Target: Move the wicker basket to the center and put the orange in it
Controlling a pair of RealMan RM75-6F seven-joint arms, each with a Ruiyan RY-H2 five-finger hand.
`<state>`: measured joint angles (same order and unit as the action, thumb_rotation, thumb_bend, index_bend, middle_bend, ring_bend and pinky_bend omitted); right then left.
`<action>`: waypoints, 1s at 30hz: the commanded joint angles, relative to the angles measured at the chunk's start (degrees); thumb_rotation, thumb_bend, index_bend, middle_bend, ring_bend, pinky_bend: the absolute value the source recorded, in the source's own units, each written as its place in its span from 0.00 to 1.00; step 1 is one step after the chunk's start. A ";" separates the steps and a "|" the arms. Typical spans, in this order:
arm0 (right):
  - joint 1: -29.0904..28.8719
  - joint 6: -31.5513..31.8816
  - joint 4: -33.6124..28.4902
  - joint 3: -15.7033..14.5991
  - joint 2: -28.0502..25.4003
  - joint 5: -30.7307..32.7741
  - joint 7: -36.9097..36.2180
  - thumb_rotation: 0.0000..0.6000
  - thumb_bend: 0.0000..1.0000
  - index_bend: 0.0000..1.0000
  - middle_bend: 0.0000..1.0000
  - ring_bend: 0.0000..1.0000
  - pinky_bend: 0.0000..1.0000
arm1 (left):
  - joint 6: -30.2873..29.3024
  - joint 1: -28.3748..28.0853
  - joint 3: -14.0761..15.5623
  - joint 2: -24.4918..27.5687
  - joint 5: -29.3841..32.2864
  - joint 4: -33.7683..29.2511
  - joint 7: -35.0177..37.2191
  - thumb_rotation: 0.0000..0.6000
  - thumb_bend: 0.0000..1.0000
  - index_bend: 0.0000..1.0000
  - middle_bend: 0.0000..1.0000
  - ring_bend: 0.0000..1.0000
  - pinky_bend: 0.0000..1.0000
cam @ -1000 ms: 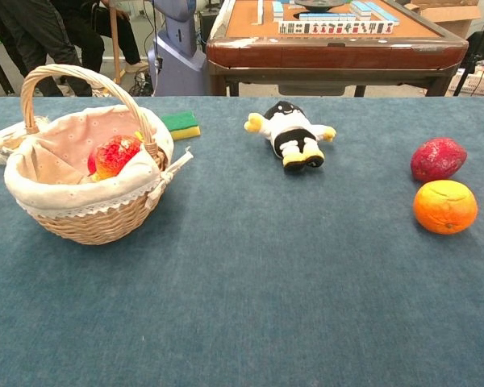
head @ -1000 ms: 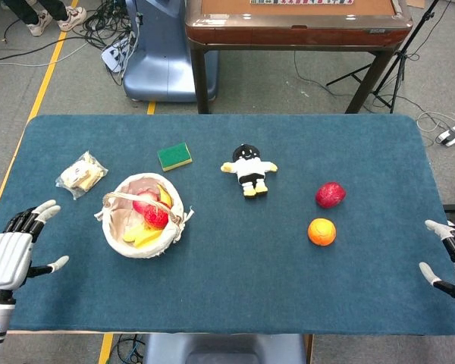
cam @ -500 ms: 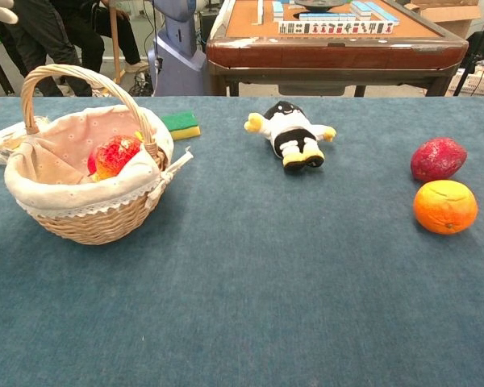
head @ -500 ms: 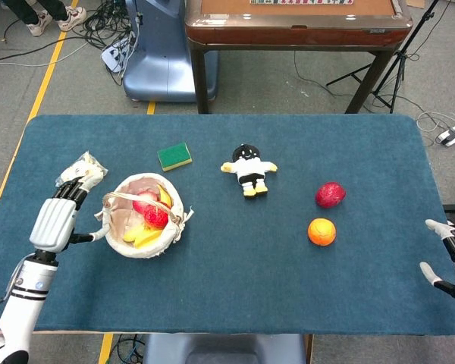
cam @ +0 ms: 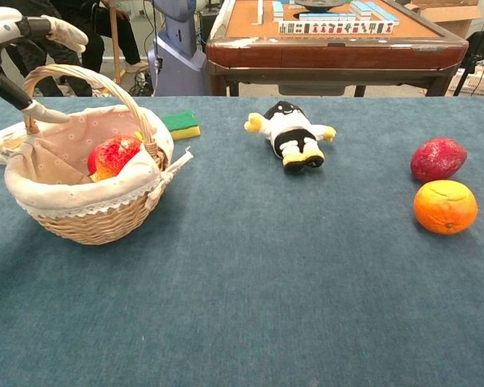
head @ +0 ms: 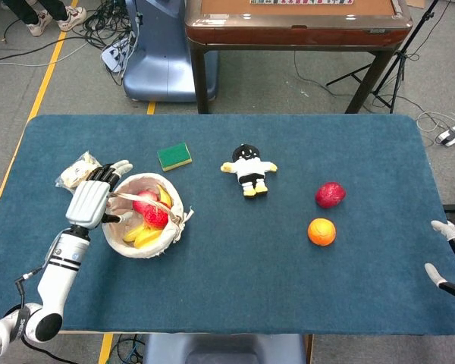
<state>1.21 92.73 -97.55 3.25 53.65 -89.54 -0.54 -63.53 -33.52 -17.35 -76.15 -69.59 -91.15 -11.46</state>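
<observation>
While hovering at the wicker basket [head: 144,216] handle, left of frame: left hand [head: 93,199] fingers spread, gripping nothing. Right hand [head: 453,258] spread, empty, far right edge. Orange [head: 321,231] right of centre, below red fruit [head: 330,194].

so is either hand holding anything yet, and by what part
Nothing is held: the left hand is open at the basket handle, and the right hand is open.

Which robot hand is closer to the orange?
The right hand. It sits at the table's right edge, to the right of the orange. The left hand is far across the table, by the wicker basket.
</observation>
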 commanded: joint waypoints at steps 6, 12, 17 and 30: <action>-0.30 -1.44 0.19 -0.18 -0.16 0.64 -0.08 1.00 0.22 0.23 0.30 0.23 0.30 | 1.24 -4.04 -0.54 -5.83 0.60 10.06 0.96 1.00 0.11 0.50 0.46 0.37 0.27; -1.44 -3.50 0.77 -0.63 -0.43 -0.37 -1.15 1.00 0.22 0.23 0.30 0.23 0.30 | 0.39 -5.83 -0.42 -8.96 -1.32 15.88 3.24 1.00 0.11 0.62 0.70 0.56 0.43; -2.63 -3.97 3.04 -1.10 0.38 -3.19 -3.98 1.00 0.22 0.23 0.29 0.23 0.30 | -1.10 -6.55 -0.28 -10.50 -3.16 18.89 5.51 1.00 0.11 0.72 0.81 0.65 0.56; -3.61 -6.03 4.42 -1.57 1.47 -2.54 -4.43 1.00 0.22 0.23 0.29 0.23 0.30 | -4.10 -7.36 -3.82 -11.38 -1.58 15.27 10.73 1.00 0.11 0.75 0.86 0.71 0.65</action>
<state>-2.39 86.71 -93.14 1.68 55.11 -92.09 -4.96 -67.48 -40.63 -20.13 -87.57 -72.11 -74.53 -1.76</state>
